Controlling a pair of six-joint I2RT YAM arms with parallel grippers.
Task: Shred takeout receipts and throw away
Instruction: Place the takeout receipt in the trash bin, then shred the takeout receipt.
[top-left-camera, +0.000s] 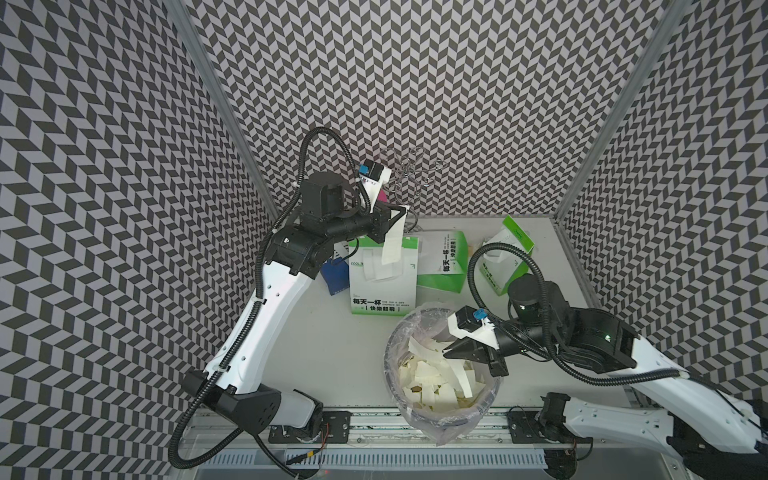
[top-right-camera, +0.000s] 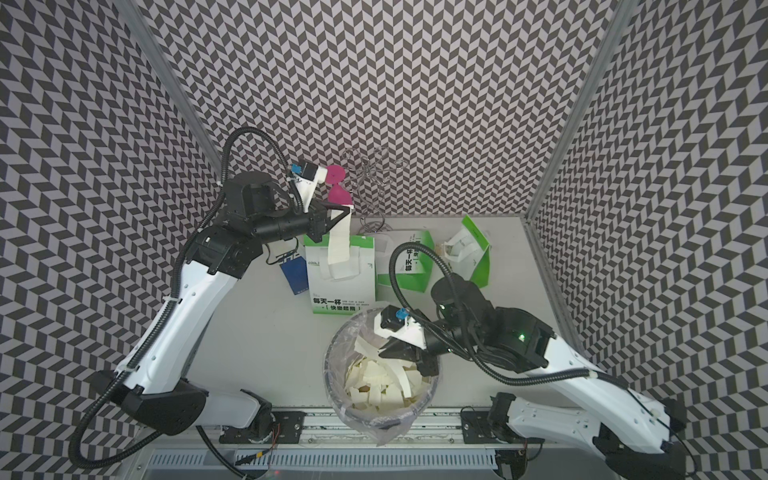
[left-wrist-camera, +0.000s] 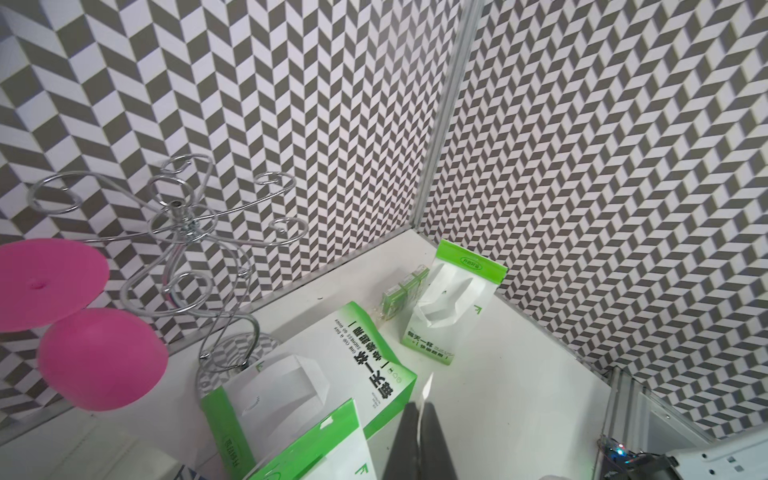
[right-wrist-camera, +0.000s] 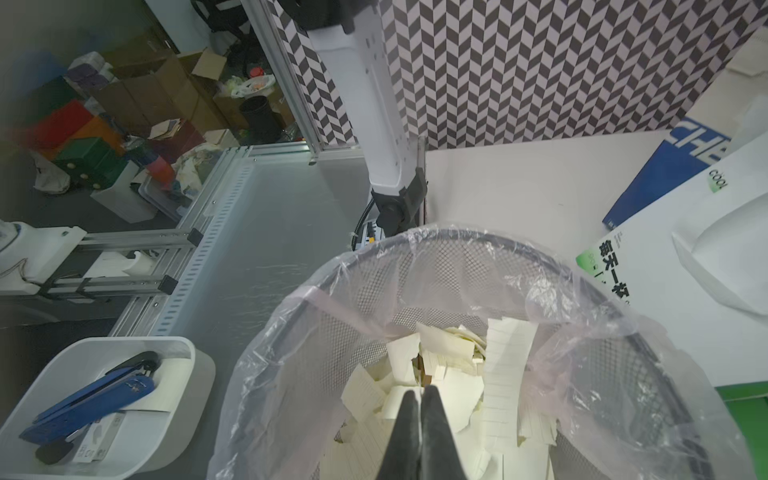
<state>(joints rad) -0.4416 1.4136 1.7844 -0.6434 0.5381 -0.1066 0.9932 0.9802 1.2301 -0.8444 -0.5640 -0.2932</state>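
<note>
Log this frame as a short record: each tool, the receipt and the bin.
Left tool: shut on a long off-white paper receipt strip, dangling above a green-and-white paper bag
Right tool: above the black mesh wastebasket with clear plastic liner, jaws together, a torn off-white receipt strip held
Bin contents: torn cream paper scraps

Matt cream paper scraps (right-wrist-camera: 440, 386), glossy crinkled clear plastic liner (right-wrist-camera: 291, 374), black metal-mesh bin (right-wrist-camera: 457, 268). Twelve o'clock: polished chrome wire rack (left-wrist-camera: 178, 216).
</note>
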